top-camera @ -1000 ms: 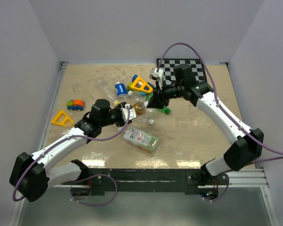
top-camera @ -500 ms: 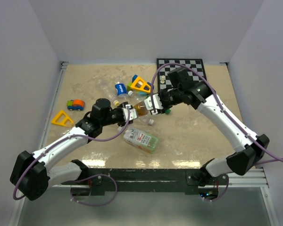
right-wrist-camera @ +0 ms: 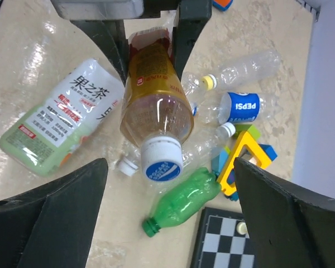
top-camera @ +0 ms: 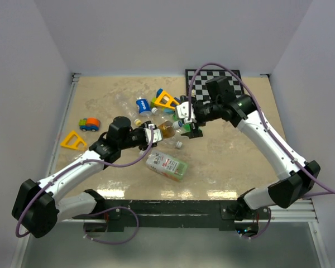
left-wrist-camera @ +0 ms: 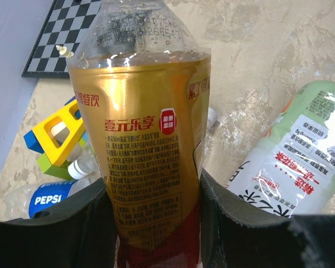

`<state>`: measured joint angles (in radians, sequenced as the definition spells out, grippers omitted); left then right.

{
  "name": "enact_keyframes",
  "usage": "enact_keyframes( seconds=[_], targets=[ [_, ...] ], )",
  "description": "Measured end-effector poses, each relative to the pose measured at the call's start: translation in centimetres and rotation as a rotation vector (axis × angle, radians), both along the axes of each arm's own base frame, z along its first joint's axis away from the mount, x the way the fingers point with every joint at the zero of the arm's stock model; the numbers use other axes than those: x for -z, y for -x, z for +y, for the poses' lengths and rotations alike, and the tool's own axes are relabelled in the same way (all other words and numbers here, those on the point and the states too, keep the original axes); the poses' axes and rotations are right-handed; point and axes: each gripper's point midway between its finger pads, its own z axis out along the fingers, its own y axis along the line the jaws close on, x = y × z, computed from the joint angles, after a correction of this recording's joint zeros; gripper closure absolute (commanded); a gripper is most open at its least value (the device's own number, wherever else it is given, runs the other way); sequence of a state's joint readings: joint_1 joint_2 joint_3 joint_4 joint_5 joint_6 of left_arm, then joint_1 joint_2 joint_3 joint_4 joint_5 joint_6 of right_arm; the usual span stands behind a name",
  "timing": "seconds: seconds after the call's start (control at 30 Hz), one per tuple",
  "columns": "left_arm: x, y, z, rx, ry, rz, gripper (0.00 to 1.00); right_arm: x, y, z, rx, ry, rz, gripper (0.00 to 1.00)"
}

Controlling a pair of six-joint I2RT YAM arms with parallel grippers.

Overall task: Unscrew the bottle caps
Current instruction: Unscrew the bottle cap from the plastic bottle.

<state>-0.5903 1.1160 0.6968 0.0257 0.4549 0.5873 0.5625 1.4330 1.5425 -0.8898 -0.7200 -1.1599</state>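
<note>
L pincer (top-camera: 154, 133) clamped on amber bottle (left-wrist-camera: 151, 139), whose white cap (right-wrist-camera: 161, 162) is on & sits btwn the fingers of R pincer (top-camera: 188, 124), spread wide, not touching; capped clear bottle on surface just beside.

Right gripper (right-wrist-camera: 168, 163): you had its jaws pinched narrow a second ago; they now stand wide apart, one either side of the white cap (right-wrist-camera: 162, 159) on the amber bottle (right-wrist-camera: 155, 95), touching neither. Right wrist: turned since then, its white block swung down from beside the chessboard (top-camera: 234, 78).
</note>
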Motion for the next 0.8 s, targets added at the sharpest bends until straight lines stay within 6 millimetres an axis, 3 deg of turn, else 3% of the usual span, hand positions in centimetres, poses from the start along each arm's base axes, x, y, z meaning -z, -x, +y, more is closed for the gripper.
enact_keyframes(
  seconds=[0.17,0.33,0.5,0.6,0.8],
  targets=[
    [0.1,0.1,0.0,0.002,-0.002,0.005,1.00,-0.8,-0.3,-1.7,0.060,-0.065,0.099,0.02],
    [0.1,0.1,0.0,0.000,-0.002,0.007,1.00,-4.7,-1.0,-4.2,0.319,-0.251,0.222,0.02],
    [0.2,0.0,0.1,-0.011,-0.002,0.012,1.00,-7.0,-0.3,-3.7,0.414,-0.380,0.372,0.13],
    [0.2,-0.2,0.2,-0.024,-0.002,0.017,1.00,-6.0,-0.7,-2.8,0.439,-0.396,0.484,0.19],
    [0.5,-0.5,0.5,-0.049,-0.008,0.023,1.00,-0.5,-1.5,0.2,0.507,-0.304,0.714,0.20]
  ],
)
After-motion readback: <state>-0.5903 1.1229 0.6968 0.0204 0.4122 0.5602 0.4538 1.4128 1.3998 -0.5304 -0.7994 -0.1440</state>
